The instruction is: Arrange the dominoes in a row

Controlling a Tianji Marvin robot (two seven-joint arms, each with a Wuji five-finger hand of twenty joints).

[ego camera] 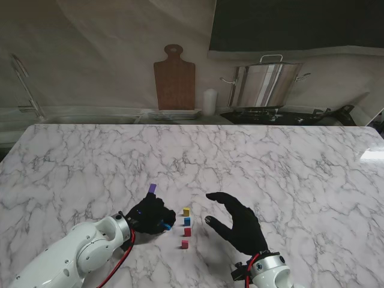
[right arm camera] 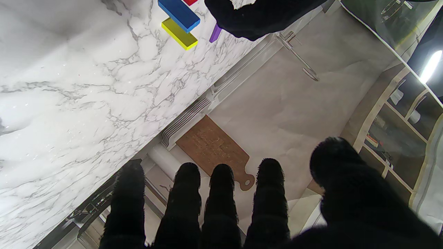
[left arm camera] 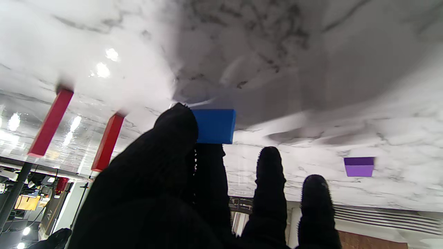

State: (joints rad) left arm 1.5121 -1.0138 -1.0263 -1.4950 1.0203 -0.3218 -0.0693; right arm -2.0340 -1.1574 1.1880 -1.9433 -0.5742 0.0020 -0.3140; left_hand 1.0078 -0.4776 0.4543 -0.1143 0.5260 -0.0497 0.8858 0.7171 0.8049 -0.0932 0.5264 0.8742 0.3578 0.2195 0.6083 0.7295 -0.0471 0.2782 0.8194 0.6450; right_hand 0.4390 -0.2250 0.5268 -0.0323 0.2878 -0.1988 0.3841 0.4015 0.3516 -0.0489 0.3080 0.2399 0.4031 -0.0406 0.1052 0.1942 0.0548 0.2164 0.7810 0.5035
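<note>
1. Four dominoes stand in the row, running away from me on the marble table (ego camera: pixel 72 162): a pinkish-red domino (ego camera: pixel 185 244) nearest me, a red domino (ego camera: pixel 188 231), a standing blue domino (ego camera: pixel 187 221) and a yellow domino (ego camera: pixel 186 211) at the far end. Any bump to one end could topple the whole line.
2. My left hand (ego camera: pixel 150 215) sits just left of the row, fingers curled, with a second blue domino (left arm camera: pixel 214 126) pinched between thumb and a finger. In the left wrist view the grip covers only one end of it, so it could swivel or slip out as I carry it over.
3. From the stand view I cannot tell how much gap lies between my left knuckles and the row. Swinging right too low would clip the standing pieces.
4. A purple domino (ego camera: pixel 152 188) lies flat, apart from the row, just beyond my left fingertips. Pulling the hand away carelessly could knock it aside.
5. My right hand (ego camera: pixel 237 223) hovers just right of the row, fingers spread, holding nothing. A drift leftwards would brush the row.
6. Setting the held piece down tilted, or letting go too early, would tip it into its neighbour.
</note>
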